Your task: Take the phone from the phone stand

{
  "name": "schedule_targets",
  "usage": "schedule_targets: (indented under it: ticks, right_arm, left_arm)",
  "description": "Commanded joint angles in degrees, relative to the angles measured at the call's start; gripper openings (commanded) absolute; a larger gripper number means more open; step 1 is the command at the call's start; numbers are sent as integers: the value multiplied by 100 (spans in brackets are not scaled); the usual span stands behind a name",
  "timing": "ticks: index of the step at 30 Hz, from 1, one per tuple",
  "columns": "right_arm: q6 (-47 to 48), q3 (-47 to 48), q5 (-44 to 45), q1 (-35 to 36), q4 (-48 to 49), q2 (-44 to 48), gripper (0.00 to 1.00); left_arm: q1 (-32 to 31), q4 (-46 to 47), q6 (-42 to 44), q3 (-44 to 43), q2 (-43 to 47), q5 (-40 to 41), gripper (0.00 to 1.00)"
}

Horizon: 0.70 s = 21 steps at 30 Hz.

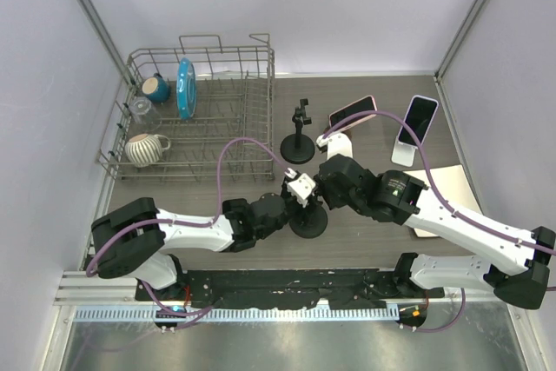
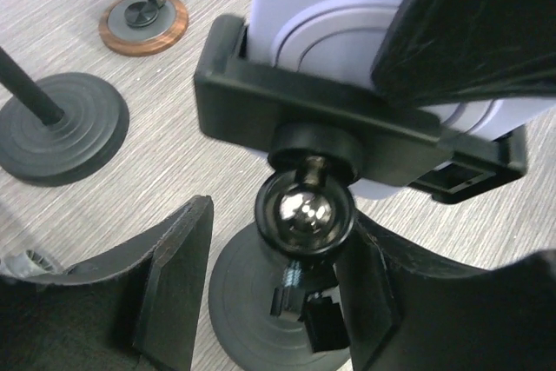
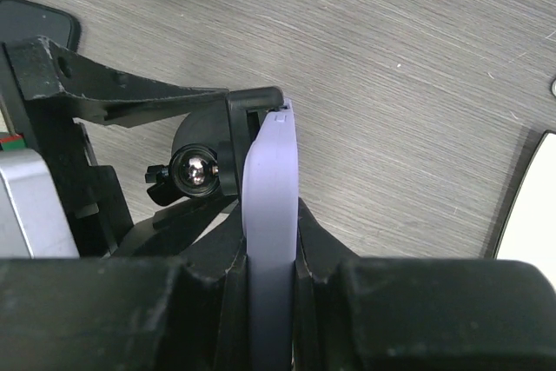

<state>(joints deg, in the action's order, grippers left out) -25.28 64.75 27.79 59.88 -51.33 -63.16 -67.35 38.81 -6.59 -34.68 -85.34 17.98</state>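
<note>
The phone is lavender and stands on edge in the black clamp of the phone stand. The top of the clamp still hooks over the phone's end. My right gripper is shut on the phone, one pad on each face. My left gripper is open, low around the stand's chrome ball joint above the round black base. Its right finger lies against the joint socket, and its left finger stands apart. In the top view both grippers meet at the stand, mid-table.
A wire dish rack with cups and a blue plate stands at the back left. Behind the stand are an empty black stand, a pink phone on a wood-based stand and another phone on a white stand. A beige pad lies to the right.
</note>
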Motion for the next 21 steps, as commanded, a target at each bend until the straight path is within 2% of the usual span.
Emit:
schedule_targets:
  ticks: [1,2,5,6,8,9,12,15,18,21]
  right_arm:
    - [58,143,-661,86,18,-109,1]
    - [84,143,-678,86,27,-118,1]
    - [102,73,-722,94,105,-118,1]
    - [93,38,-714,103,184,-83,1]
    - [76,-41,-582,103,316,-4,2]
    - [50,-163,-495,112,491,144,4]
    - [23,-453,-161,112,929,504,24]
    - [67,-804,95,112,1509,795,37]
    - [190,-1296,235,112,2281,1199,46]
    - [365,-1867,288,121,3178,1621,48]
  left_arm:
    - [29,320,193,-224,-9,-242,56]
    - [38,355,193,-215,-9,-268,53]
    - [29,434,123,-189,-9,-409,36]
    - [29,435,97,-189,-9,-418,18]
    - [29,400,18,-197,-18,-470,0]
    - [29,400,-35,-180,-18,-479,0]
    - [20,504,-430,-66,17,-436,0]
    - [3,707,-878,110,44,-260,0]
    - [-50,716,-1063,172,61,-119,0]
    - [-111,742,-1203,198,96,21,0]
